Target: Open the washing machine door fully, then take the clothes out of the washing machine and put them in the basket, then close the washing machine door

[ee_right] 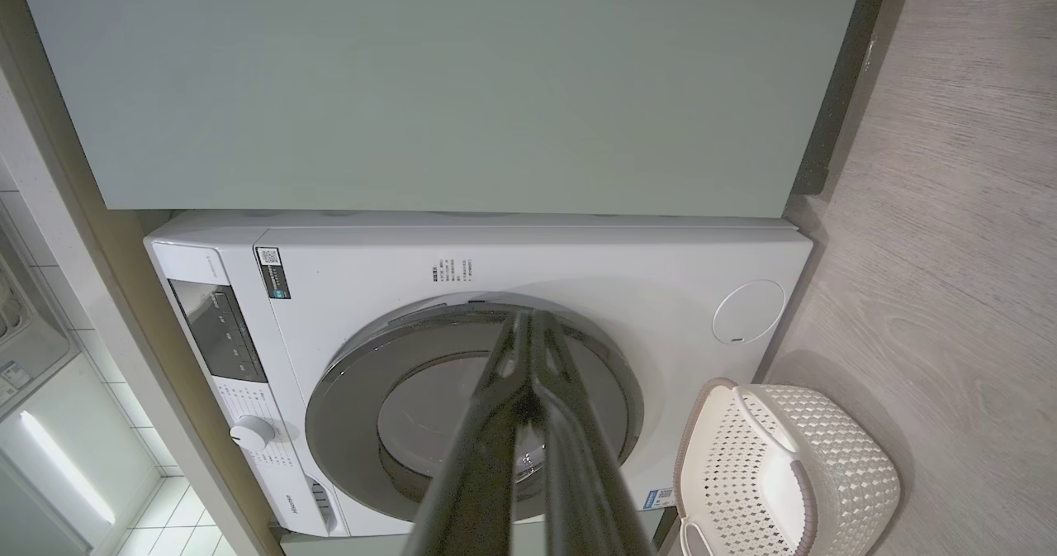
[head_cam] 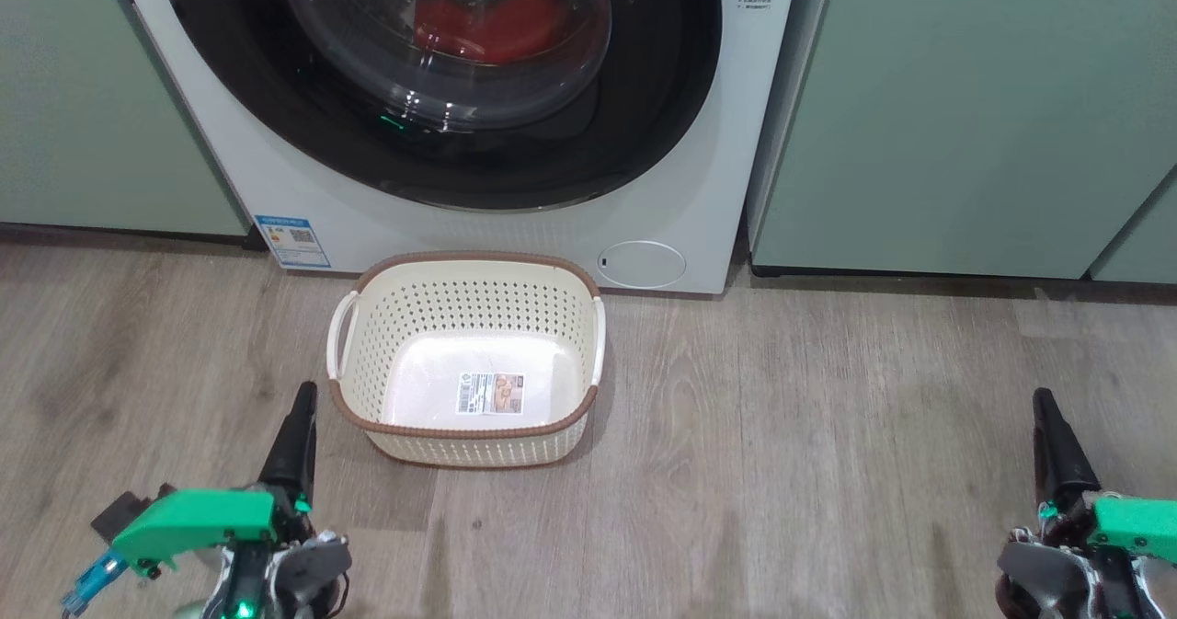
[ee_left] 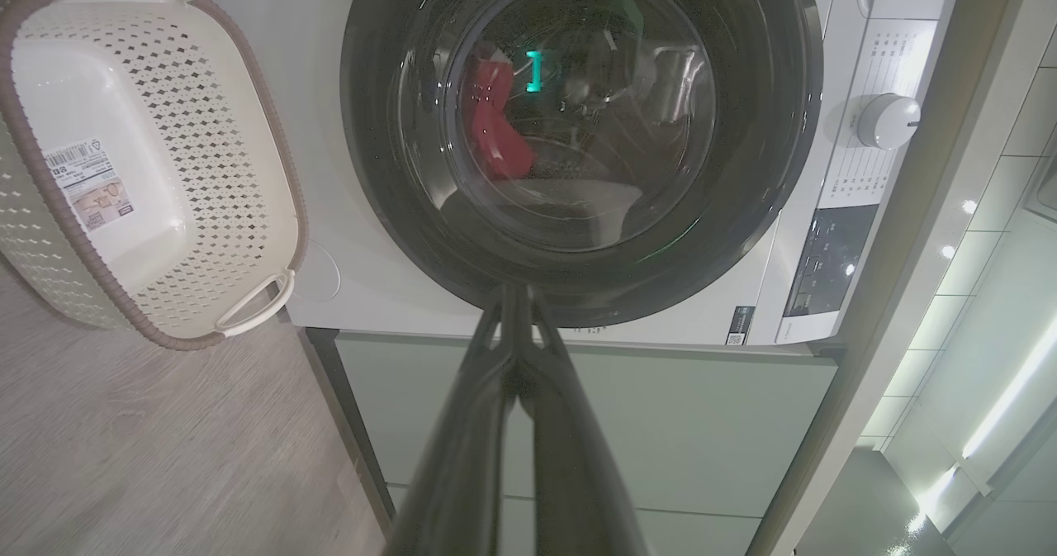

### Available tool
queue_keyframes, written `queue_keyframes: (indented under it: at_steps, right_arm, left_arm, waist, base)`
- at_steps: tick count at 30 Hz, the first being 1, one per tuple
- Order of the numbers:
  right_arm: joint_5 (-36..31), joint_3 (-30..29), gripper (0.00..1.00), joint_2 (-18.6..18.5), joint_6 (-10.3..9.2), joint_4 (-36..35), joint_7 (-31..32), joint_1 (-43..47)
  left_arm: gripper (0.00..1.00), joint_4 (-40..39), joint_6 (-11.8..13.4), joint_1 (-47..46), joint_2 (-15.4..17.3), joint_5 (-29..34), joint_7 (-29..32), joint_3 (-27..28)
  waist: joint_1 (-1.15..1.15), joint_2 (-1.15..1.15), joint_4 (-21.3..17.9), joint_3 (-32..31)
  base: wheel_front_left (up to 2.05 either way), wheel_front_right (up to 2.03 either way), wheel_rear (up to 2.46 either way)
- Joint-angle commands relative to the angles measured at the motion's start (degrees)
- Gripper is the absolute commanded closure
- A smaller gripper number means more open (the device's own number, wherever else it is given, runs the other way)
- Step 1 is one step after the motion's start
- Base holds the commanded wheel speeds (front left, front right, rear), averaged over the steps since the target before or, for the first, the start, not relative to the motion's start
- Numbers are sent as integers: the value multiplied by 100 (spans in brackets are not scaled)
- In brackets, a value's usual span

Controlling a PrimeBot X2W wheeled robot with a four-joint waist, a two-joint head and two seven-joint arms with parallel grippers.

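The white washing machine (head_cam: 699, 168) stands ahead with its round black-rimmed door (head_cam: 276, 141) closed against the front. Behind the clear window lie the red clothes (head_cam: 497, 21), also seen as red clothes (ee_left: 495, 130) in the left wrist view. The cream perforated basket (head_cam: 386, 306) with a brown rim sits on the floor just before the machine, with nothing inside but a paper label. My left gripper (head_cam: 303, 398) is shut and low at the basket's left. My right gripper (head_cam: 1042, 403) is shut far to the right. Both hold nothing.
Pale green cabinets (head_cam: 956, 113) flank the machine on both sides. A small round white flap (head_cam: 641, 264) sits at the machine's lower right, a blue label sticker (head_cam: 292, 242) at its lower left. Wood-look floor (head_cam: 828, 453) spreads around the basket.
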Motion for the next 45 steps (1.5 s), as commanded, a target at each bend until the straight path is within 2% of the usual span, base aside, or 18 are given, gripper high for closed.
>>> queue_keyframes:
  at_steps: [1,16,17,22,33,45]
  right_arm:
    - [36,115,100,-6,-3,-220,31,-255]
    - [36,115,100,-6,-3,-220,31,-255]
    - [1,2,0,0,0,-1,-1,-1]
    - [-1,14,0,20,1,482,-3,224]
    - [-103,168,0,18,1,364,-189,166]
    - [-745,232,0,15,0,166,-391,103]
  left_arm:
    - [100,-204,4,-316,31,-25,32,179]
    - [100,-204,4,-316,31,-25,32,179]
    - [0,-1,0,-1,0,2,-2,0]
    - [0,455,1,333,-30,1,-2,-10]
    - [0,367,1,251,-24,296,-188,5]
    - [0,127,2,182,-18,1088,-390,36]
  waist:
    - [0,0,0,0]
    - [0,0,0,0]
    - [0,0,0,0]
    - [0,0,0,1]
    - [0,0,-3,18]
    - [0,0,-6,39]
  base:
    - [0,0,0]
    - [0,0,0]
    - [0,0,0]
    - [0,0,0]
    - [0,0,0]
    - [0,0,0]
